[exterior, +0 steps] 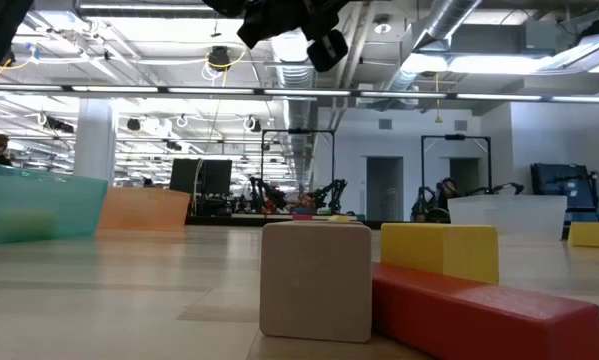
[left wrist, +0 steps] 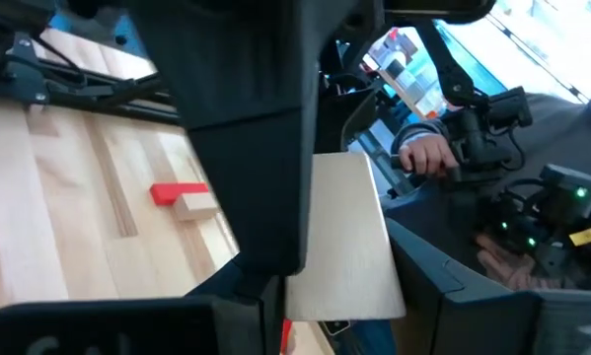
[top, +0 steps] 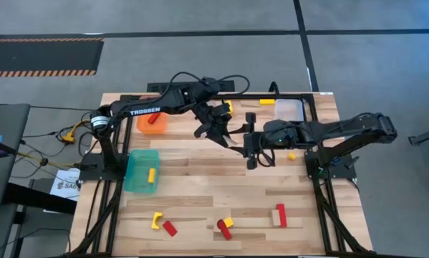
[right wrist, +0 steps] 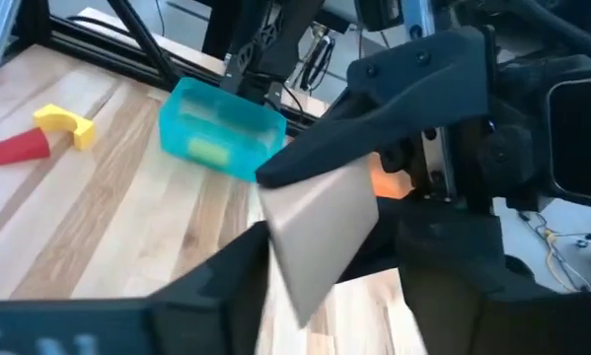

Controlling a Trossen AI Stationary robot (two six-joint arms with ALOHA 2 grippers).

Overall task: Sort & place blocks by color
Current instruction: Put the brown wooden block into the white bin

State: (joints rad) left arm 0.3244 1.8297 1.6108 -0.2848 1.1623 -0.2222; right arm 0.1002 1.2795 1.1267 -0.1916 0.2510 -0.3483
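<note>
A pale wood block (right wrist: 320, 237) hangs in the air over the table's middle, with my left gripper (top: 227, 132) shut on it. My right gripper (top: 244, 143) comes level from the table's right, and its open fingers stand on either side of the same block (left wrist: 349, 237). Loose red and yellow blocks (top: 225, 228) lie near the front edge, and one yellow block (top: 291, 155) lies under the right arm. A red block lies in the orange bin (top: 151, 122), a yellow one in the teal bin (top: 142, 170). My left gripper pinches the pale block between its two fingers, one finger (right wrist: 374, 108) lying on the block's upper end (right wrist: 325, 192). The fingers come nearly level from the table's left. The block is lifted clear of the table and tilted. My right gripper has one finger (left wrist: 246, 148) close against the block's side (left wrist: 320, 217); whether it touches, I cannot tell.
A clear bin (top: 289, 109) stands at the back right with a yellow block (top: 267, 102) beside it. Close to the low camera sit a pale cube (exterior: 316, 280), a yellow block (exterior: 439, 250) and a red bar (exterior: 489, 315). A person's hand (left wrist: 428, 153) shows beyond the table.
</note>
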